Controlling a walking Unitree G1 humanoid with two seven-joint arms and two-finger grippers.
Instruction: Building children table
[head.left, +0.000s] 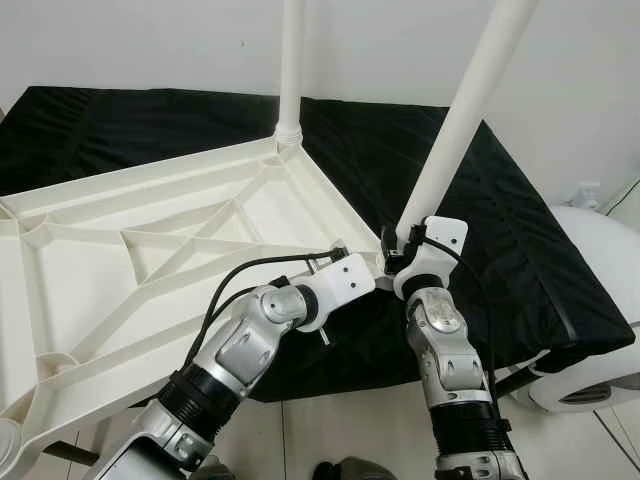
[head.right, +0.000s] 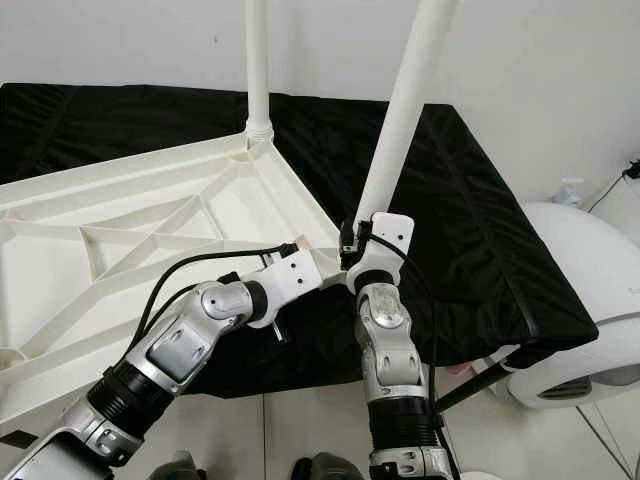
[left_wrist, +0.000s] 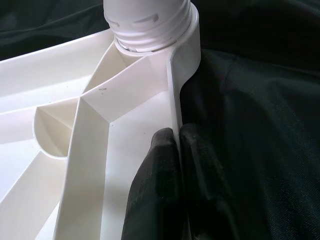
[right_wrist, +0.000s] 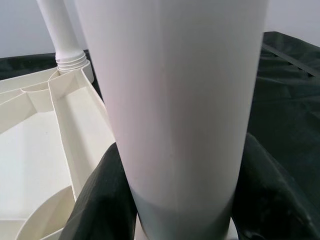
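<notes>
A white plastic tabletop (head.left: 150, 240) lies upside down on a black cloth (head.left: 500, 220), its ribbed underside facing up. One white leg (head.left: 291, 70) stands upright, screwed into the far corner socket. A second white leg (head.left: 462, 120) leans at the near right corner, with my right gripper (right_wrist: 182, 190) shut around its lower end; a black finger (right_wrist: 97, 200) hugs each side. My left gripper (left_wrist: 177, 132) is shut on the tabletop's rim (left_wrist: 175, 95), just short of the corner socket where the leg's threaded base (left_wrist: 147, 22) sits.
The black cloth covers a raised surface whose front edge drops to a tiled floor (head.left: 330, 430) near my arms. A white rounded object (head.left: 600, 290) stands at the right. A white wall (head.left: 150, 40) closes the back.
</notes>
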